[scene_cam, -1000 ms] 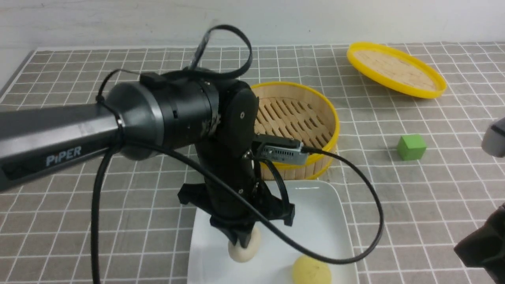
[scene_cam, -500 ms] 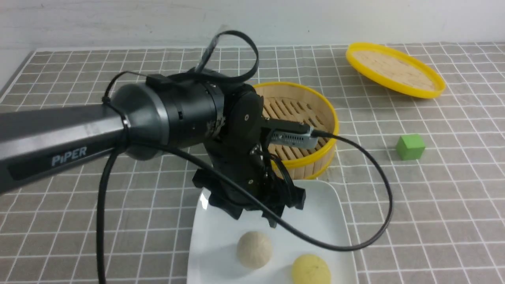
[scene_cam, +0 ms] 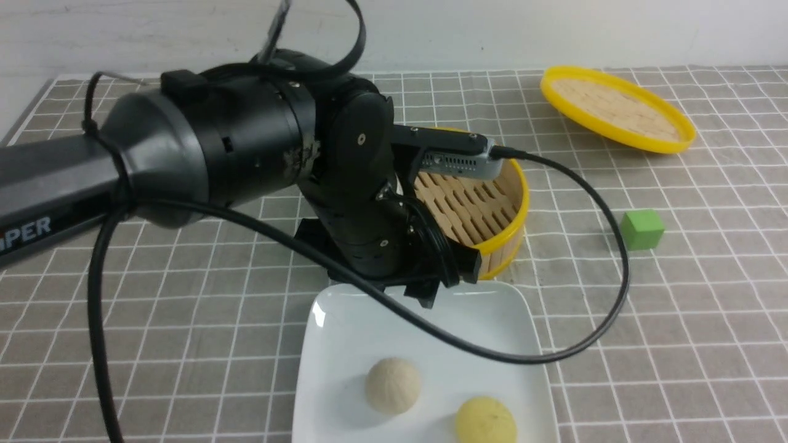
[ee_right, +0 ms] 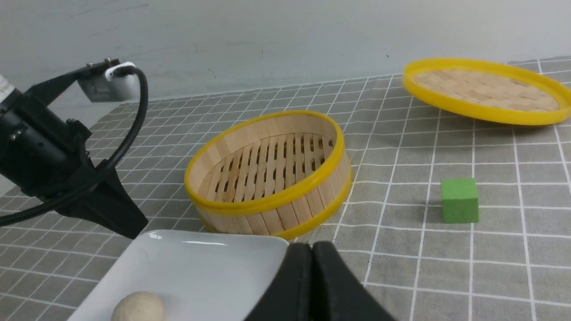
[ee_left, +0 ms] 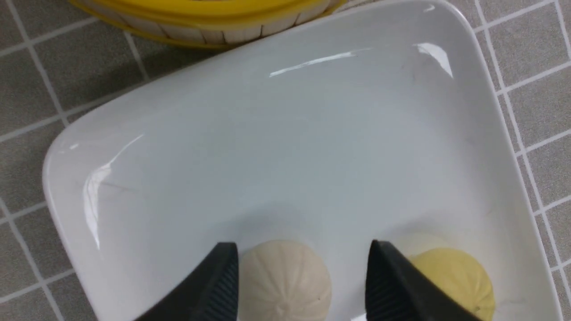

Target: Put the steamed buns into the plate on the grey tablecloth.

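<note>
The white square plate [scene_cam: 492,332] lies on the grey tablecloth [scene_cam: 677,320] at the near middle. The pale beige bun [scene_cam: 393,386] and the yellow bun [scene_cam: 486,421] rest in its near part, apart from each other. My left gripper [scene_cam: 431,289] hangs above the plate's far edge, open and empty. In the left wrist view its gripper [ee_left: 301,244] spreads wide above the beige bun [ee_left: 285,281], with the yellow bun [ee_left: 455,276] beside one finger, on the plate [ee_left: 290,147]. My right gripper [ee_right: 311,244] is shut and empty, near the plate's corner [ee_right: 200,263].
An empty bamboo steamer [scene_cam: 486,197] with a yellow rim stands just behind the plate, partly hidden by my left arm. Its lid [scene_cam: 615,107] lies at the far right. A green cube [scene_cam: 642,229] sits right of the steamer. The left arm's cable loops over the plate.
My left gripper let go of the beige bun on the plate, then rose and drew back toward the steamer. My right arm has left the front view.
</note>
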`<state>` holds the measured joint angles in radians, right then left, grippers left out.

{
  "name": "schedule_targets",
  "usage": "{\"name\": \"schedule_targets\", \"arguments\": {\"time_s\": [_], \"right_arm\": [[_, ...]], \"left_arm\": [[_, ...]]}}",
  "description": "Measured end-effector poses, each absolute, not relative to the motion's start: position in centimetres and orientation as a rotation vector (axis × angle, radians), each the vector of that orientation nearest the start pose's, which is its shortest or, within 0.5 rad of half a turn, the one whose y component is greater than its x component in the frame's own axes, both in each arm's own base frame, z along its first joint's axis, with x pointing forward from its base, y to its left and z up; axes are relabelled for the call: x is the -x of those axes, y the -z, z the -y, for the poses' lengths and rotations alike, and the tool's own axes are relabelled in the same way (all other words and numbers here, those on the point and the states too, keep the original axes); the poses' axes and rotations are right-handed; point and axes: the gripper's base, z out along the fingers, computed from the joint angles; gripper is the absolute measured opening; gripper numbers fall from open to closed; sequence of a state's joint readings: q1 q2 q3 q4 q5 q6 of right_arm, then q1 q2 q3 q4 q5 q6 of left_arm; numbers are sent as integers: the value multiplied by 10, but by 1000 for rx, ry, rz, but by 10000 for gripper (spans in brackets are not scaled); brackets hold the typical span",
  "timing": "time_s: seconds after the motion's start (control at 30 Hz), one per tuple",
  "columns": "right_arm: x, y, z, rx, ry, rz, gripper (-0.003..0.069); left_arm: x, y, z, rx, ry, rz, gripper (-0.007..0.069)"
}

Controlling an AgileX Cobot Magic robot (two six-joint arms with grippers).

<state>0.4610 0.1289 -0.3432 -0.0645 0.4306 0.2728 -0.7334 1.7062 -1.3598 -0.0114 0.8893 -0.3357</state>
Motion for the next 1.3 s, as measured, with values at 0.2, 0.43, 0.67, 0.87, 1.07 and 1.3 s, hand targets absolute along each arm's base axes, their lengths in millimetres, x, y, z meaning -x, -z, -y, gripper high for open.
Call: {"name": "schedule_targets", "arguments": {"time_s": [0.2, 0.43, 0.67, 0.87, 1.07, 1.3], "right_arm": [[-44, -281, -19, 192, -478, -1712, 8], [-44, -281, -19, 193, -478, -1712, 15], [-47, -252, -20, 182, -459, -1731, 25], [-51, -196, -10, 39, -293, -1802, 33], [-53, -175, -3, -87, -172, -1859, 39], [-52, -175, -2, -93, -156, -1865, 43]], "left_arm": [[-268, -272, 243, -540, 313, -2713, 302], [-269, -272, 242, -545, 303, -2706, 93], [-269, -272, 242, -545, 303, -2706, 2], [-269, -275, 240, -561, 274, -2684, 2], [-259, -309, 225, -573, 250, -2585, 2], [-224, -369, 181, -564, 158, -2478, 2]]}}
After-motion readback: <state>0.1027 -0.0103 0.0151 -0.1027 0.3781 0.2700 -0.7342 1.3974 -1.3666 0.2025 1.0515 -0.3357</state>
